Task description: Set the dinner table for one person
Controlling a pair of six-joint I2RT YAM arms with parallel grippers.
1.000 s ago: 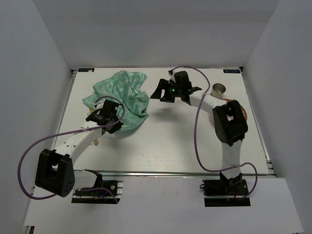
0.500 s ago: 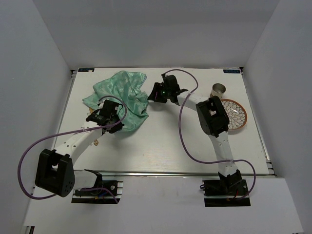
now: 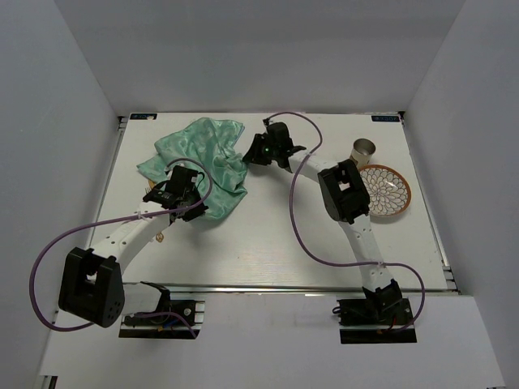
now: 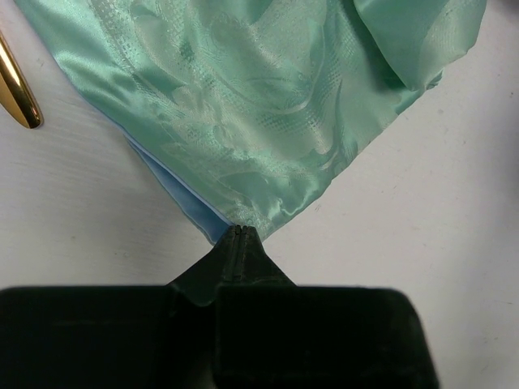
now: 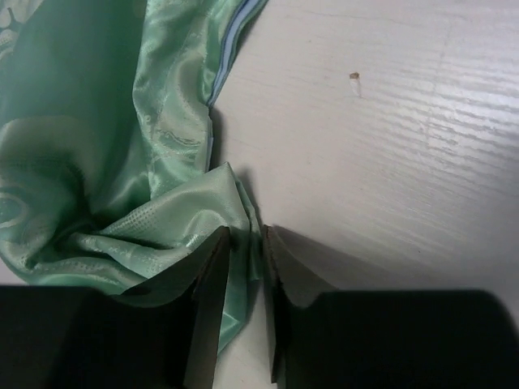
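Note:
The white dinner table [image 3: 268, 243] carries a crumpled, shiny mint-green cloth [image 3: 203, 158] at its back left. My left gripper [image 3: 193, 211] is shut on the cloth's near corner; in the left wrist view the closed tips [image 4: 237, 231] pinch that corner of the cloth [image 4: 259, 105]. My right gripper [image 3: 250, 156] is low at the cloth's right edge. In the right wrist view its jaws [image 5: 246, 235] stand a narrow gap apart, with a fold of the cloth [image 5: 105, 162] lying between them against the left finger.
A patterned plate with a brown rim [image 3: 387, 191] and a metal cup [image 3: 364, 149] stand at the right of the table. A gold utensil [image 4: 16, 89] lies beside the cloth near the left gripper. A metal rail [image 3: 284, 287] runs along the near edge; white walls surround.
The right arm moved slightly left and down to the cloth's right edge, uncovering the plate. Its jaws narrowed around a fold. The left gripper held still.

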